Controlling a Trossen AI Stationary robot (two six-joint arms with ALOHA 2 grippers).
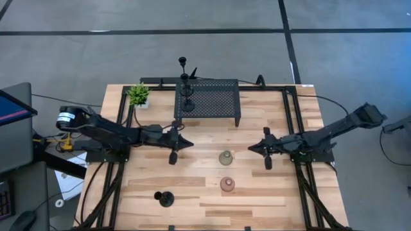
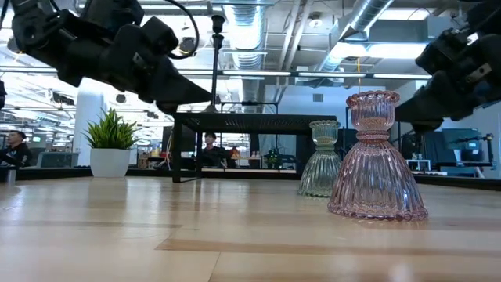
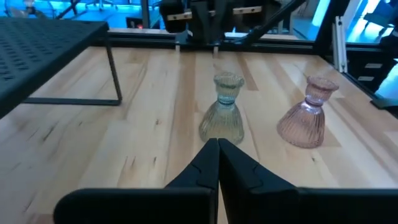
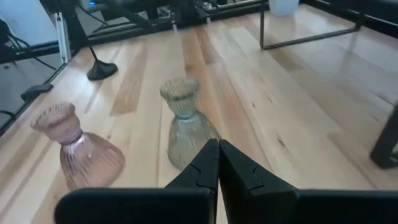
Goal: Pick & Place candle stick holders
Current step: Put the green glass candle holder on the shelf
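Both arms hover above mid-table, reaching inward. The left gripper (image 1: 187,144), left of centre in the high view, has its fingers pressed together on nothing; so does the right gripper (image 1: 252,149), right of centre. Between them stands the greenish ribbed glass holder (image 1: 225,157), the pink holder (image 1: 227,185) below it, upright. A black stemmed holder (image 1: 165,199) stands lower left, two more by the perforated stand (image 1: 207,98)
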